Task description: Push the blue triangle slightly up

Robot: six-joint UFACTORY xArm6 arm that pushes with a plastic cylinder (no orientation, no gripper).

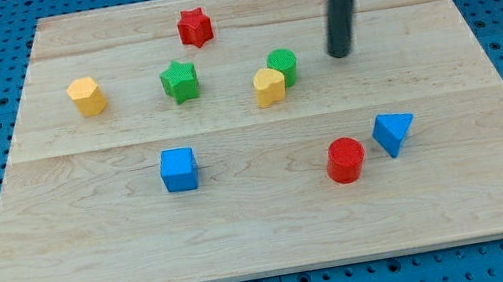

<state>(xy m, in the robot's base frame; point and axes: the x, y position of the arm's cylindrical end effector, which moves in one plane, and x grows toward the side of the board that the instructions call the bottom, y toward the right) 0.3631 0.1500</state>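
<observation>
Toward the counter's (pixel 501 182) four o'clock edge sits the blue triangle (pixel 393 131), a small, stiff wedge that looks light and likely to pivot unless pushed squarely at its six o'clock face. A red cylinder (pixel 346 159) lies just beside it at eight o'clock. My tip (pixel 340 53) stands well apart at eleven o'clock; no jaws exist.

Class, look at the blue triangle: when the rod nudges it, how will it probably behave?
The blue triangle sits flat on smooth wood, so it likely slides rather than rolls. An off-centre push may turn it. The red cylinder close beside it might get bumped.
</observation>
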